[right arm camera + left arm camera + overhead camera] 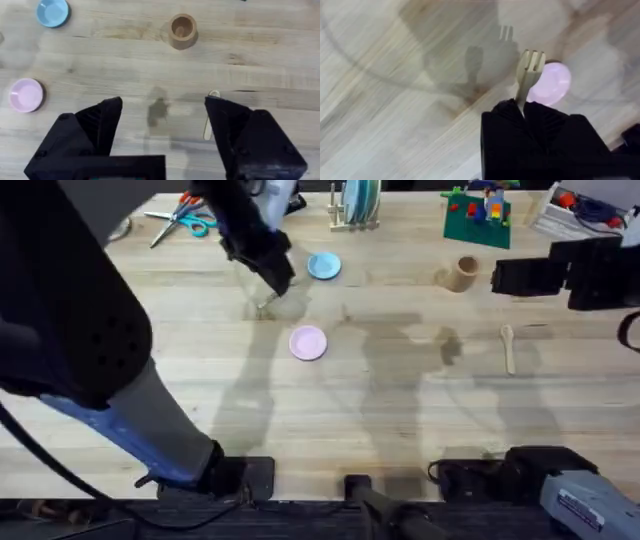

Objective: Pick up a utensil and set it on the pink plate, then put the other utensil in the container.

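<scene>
The table (330,420) is made of pale wood planks with soft grey shadows across it. The left gripper (270,285) hangs above the table and squeezes the handle of the fork (527,75), whose short tines stick out past the black fingers (505,125). From the left wrist camera, the pink plate (551,84) lies just beyond the fork tines, down on the wood. From above, the pink plate (308,342) sits near the middle of the table, and a blue plate (323,266) sits farther back. The right gripper (162,117) has its fingers spread wide with nothing between them. The spoon (509,348) lies flat on the right side of the table. The container (466,272) stands upright behind the spoon, well apart from it. At the far edge are scissors (180,220), a rack of plates (358,205), and a green toy block board (478,216).
</scene>
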